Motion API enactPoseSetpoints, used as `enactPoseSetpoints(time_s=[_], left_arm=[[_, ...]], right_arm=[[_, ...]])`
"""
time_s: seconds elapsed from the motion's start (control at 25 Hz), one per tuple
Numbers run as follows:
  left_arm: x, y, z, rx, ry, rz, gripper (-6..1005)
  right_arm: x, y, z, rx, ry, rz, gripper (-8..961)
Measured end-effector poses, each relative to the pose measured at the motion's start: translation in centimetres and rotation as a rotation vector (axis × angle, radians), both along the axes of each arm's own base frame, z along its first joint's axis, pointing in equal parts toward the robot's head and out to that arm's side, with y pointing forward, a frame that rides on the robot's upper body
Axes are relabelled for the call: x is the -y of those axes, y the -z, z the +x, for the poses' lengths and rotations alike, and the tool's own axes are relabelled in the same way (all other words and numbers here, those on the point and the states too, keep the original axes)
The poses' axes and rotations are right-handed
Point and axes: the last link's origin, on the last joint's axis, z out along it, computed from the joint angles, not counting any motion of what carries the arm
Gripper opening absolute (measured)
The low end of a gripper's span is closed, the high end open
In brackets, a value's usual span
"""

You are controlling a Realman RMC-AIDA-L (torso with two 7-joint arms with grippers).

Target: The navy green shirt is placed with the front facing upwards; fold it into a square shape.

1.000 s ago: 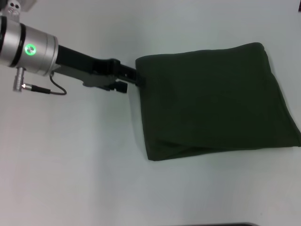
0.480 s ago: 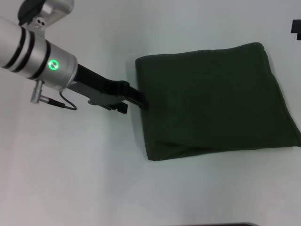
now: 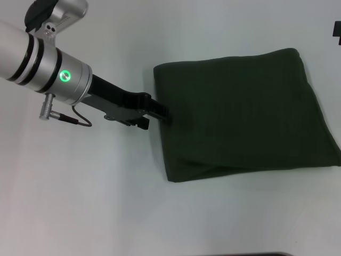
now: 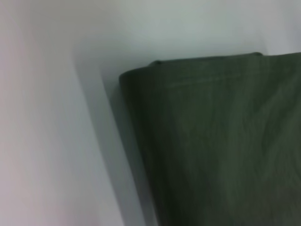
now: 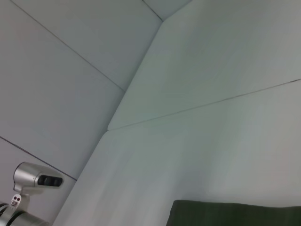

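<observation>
- Lying on the white table (image 3: 106, 202), the navy green shirt (image 3: 242, 114) is folded into a roughly square packet, right of centre in the head view.
- Only plain dark green cloth faces up. Stacked layers show along the packet's near edge, where one lower layer sticks out slightly.
- Left end effector (image 3: 162, 113): reaches in from the left and meets the packet's left edge, about midway along it. The black fingers end at the cloth; cannot tell whether they are released or clenched on the fabric.
- The left arm's silver wrist shows a lit green ring, with a thin cable looping under it.
- Left wrist view: a rounded corner of the folded shirt (image 4: 211, 141) on the pale surface, with a soft shadow beside the fold.
- Right end effector: only a dark sliver at the upper right edge of the head view, well apart from the shirt; state cannot be told.
- Right wrist view: a strip of the shirt (image 5: 235, 214) along one edge; beyond it, the pale surface and light wall panels with thin seams.
- Table surface: matte white, even, unmarked.
</observation>
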Motion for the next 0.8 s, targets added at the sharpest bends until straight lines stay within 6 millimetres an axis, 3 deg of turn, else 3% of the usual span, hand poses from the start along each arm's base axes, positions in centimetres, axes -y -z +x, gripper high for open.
enactPoseSetpoints(time_s=[0.2,0.32,0.52,0.64,0.8], left_arm=[[0.0,-0.3,0.3,0.007,0.028,-0.009,664],[0.8,-2.3,1.0,0.129,0.177,0.028,663],[4.5,-6.2,0.1,0.424,0.544,0.228,661],[5.1,-7.6,-0.2,0.460,0.688,0.282,658],[5.2,-7.8,-0.8,0.466,0.741,0.293,661]], right_arm=[[0.1,0.2,-0.1,0.016,-0.042,0.009,885],[0.5,1.2,-0.5,0.069,-0.214,0.046,887],[1.7,4.8,-1.2,0.154,-0.459,0.129,889],[1.8,6.1,-2.1,0.162,-0.553,0.154,891],[1.8,6.3,-2.8,0.187,-0.595,0.156,893]])
